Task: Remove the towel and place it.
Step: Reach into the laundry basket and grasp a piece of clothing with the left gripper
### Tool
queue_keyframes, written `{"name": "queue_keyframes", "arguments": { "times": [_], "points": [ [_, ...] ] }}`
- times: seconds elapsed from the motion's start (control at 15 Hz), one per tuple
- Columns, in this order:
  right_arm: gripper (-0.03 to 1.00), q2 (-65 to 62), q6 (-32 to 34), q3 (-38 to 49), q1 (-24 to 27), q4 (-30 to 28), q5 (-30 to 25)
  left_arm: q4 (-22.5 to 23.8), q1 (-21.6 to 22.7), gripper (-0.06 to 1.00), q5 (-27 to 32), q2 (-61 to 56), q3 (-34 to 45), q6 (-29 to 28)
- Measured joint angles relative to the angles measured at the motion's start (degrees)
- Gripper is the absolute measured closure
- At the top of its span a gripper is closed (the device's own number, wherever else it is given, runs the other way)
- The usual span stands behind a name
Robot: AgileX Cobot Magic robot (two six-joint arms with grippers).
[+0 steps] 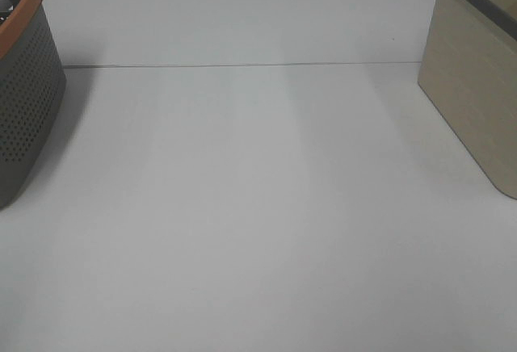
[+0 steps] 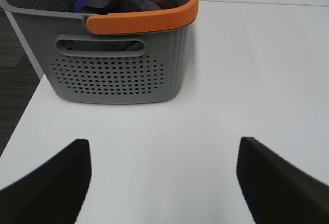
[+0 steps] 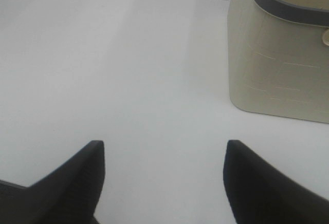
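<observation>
A dark charcoal-navy cloth, the towel (image 2: pixel 109 0), lies bunched inside the grey perforated basket with an orange rim (image 2: pixel 141 23), next to brown and blue cloth. Its tag does not show. My left gripper (image 2: pixel 163 143) is open and empty over the white table, a short way in front of the basket's handle side. The basket's corner also shows at the left edge of the exterior view (image 1: pixel 24 85). My right gripper (image 3: pixel 164 143) is open and empty over the table, near a beige bin (image 3: pixel 277 70). Neither gripper shows in the exterior view.
The beige bin with a dark rim (image 1: pixel 472 77) stands at the right edge of the white table (image 1: pixel 258 207). A seam (image 1: pixel 242 65) runs across the table at the back. The table's left edge and dark floor (image 2: pixel 13 80) lie beside the grey basket.
</observation>
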State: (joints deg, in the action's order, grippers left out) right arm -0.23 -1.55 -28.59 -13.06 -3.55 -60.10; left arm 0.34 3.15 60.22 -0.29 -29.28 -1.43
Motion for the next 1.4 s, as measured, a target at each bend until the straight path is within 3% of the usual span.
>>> {"name": "queue_keyframes", "arguments": {
  "times": [1.4],
  "points": [
    [0.31, 0.00, 0.00, 0.00, 0.00, -0.11, 0.00, 0.00, 0.00, 0.21, 0.00, 0.00, 0.00, 0.23]
  ]
}}
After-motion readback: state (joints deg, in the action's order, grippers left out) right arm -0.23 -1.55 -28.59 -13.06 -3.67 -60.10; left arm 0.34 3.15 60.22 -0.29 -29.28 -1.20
